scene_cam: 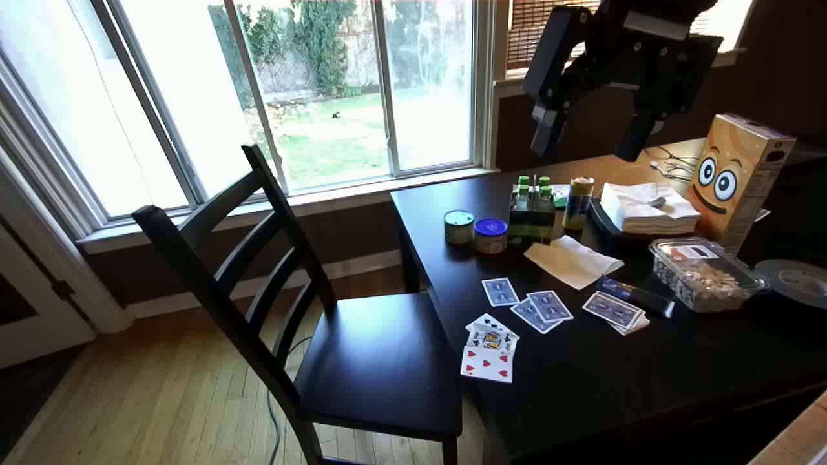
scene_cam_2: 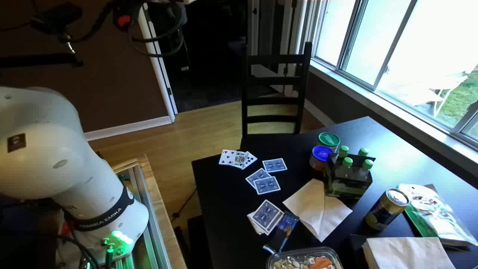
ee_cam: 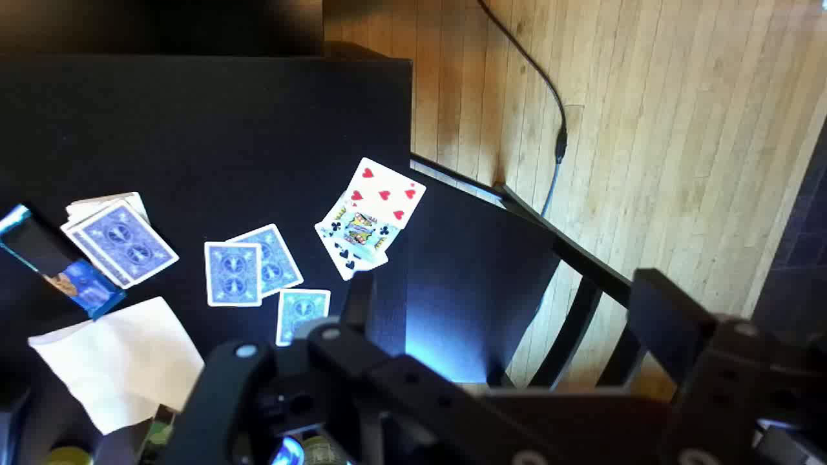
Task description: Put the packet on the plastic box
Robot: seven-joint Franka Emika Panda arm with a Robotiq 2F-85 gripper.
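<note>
The packet, a slim dark blue wrapper (scene_cam: pixel 636 296), lies flat on the black table against a small stack of face-down cards. It also shows in an exterior view (scene_cam_2: pixel 282 232) and at the left of the wrist view (ee_cam: pixel 71 274). The plastic box, clear and holding pale nut-like pieces, stands just beside it (scene_cam: pixel 685 289); an exterior view cuts it off at the bottom (scene_cam_2: pixel 298 251), and it is out of the wrist view. My gripper (scene_cam: pixel 586 145) is open and empty, high above the table. In the wrist view its fingers (ee_cam: pixel 504 297) are spread over the chair seat.
A folded napkin (scene_cam: pixel 572 260), playing cards (scene_cam: pixel 497 292), two lidded tubs (scene_cam: pixel 491 237), a green bottle carrier (scene_cam: pixel 531 218) and a can (scene_cam: pixel 578 205) stand on the table. Napkins (scene_cam: pixel 652 216), a cartoon-eyed box (scene_cam: pixel 736 177) and a round clear lid (scene_cam: pixel 798 282) are near the plastic box.
</note>
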